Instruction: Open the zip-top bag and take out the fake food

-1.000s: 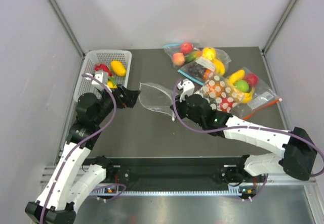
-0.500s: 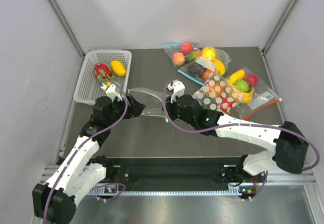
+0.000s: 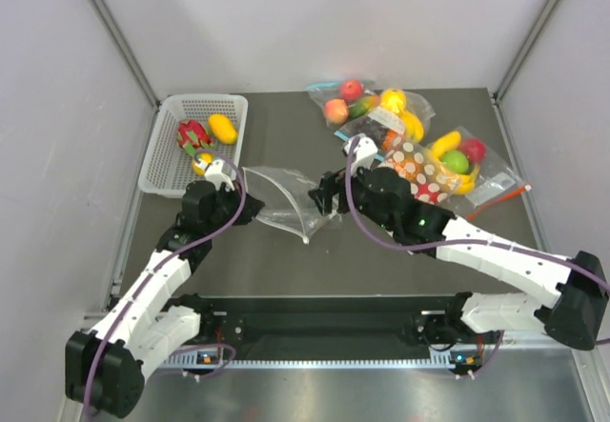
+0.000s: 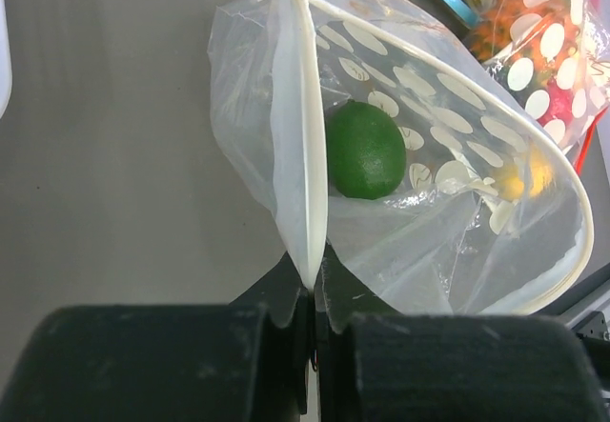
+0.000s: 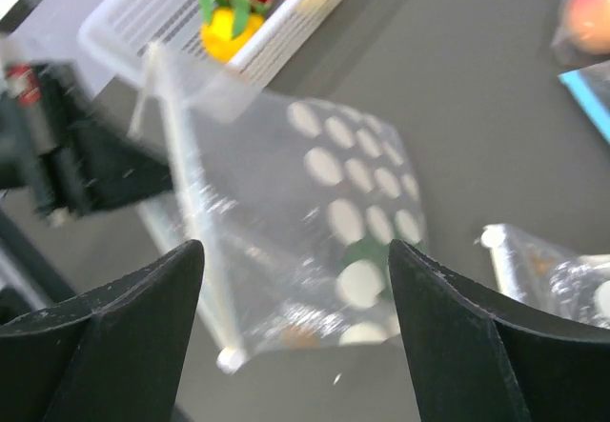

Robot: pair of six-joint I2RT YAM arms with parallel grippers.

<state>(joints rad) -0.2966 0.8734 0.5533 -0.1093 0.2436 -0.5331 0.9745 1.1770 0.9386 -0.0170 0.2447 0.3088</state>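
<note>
The zip-top bag [image 3: 282, 196], clear with white dots, lies between my two grippers with its mouth gaping wide. My left gripper [image 4: 315, 293] is shut on the bag's white zip rim at its left end. A round green piece of fake food [image 4: 365, 150] sits inside the bag. Just right of the bag, my right gripper [image 3: 325, 193] is open and holds nothing; in its wrist view the bag [image 5: 334, 193] lies beyond its spread fingertips. More fake food lies in the white basket [image 3: 160, 172]: a red piece with green leaves [image 3: 192, 133] and yellow pieces [image 3: 222, 128].
A second dotted bag showing orange [image 3: 416, 176] lies just beyond my right arm. Clear undotted bags of toy fruit [image 3: 367, 103] [image 3: 467, 160] fill the back right. The basket stands at the back left by the wall.
My left gripper has closed on the bag's rim. The right gripper has let go of the bag, opened and risen a little. The bag's mouth now stands open.
</note>
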